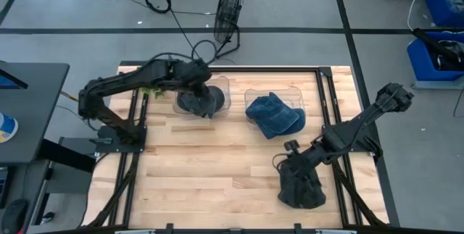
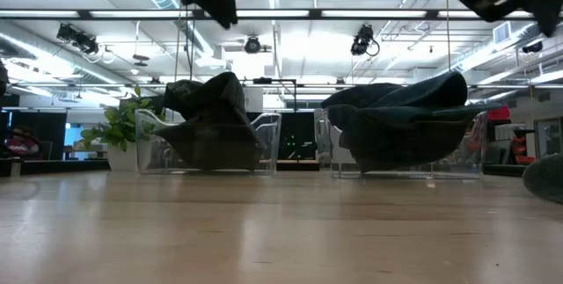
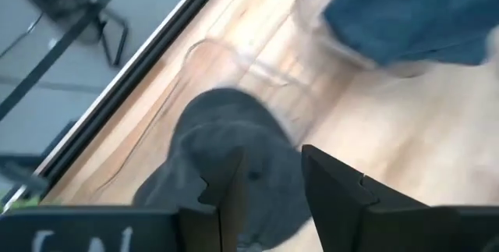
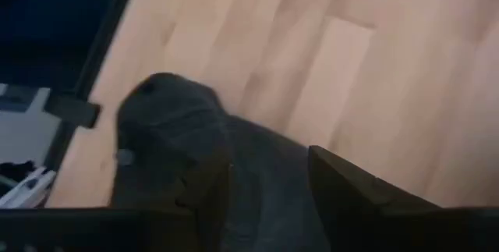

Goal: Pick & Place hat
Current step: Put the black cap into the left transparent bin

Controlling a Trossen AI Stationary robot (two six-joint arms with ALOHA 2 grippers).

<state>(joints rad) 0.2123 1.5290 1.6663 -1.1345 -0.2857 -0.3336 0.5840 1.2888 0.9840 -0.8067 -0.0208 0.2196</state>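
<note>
Overhead, a blue hat (image 1: 275, 114) fills one clear bin (image 1: 293, 93).

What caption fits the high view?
Left gripper over dark hat in bin; right gripper above another hat.

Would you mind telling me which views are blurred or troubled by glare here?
High view: evenly lit and sharp. Low view: bright ceiling lights backlight the dark hat and blue hat into near silhouettes. Left wrist view: smeared, dark hat soft. Right wrist view: soft, the hat on the table lacks detail.
</note>
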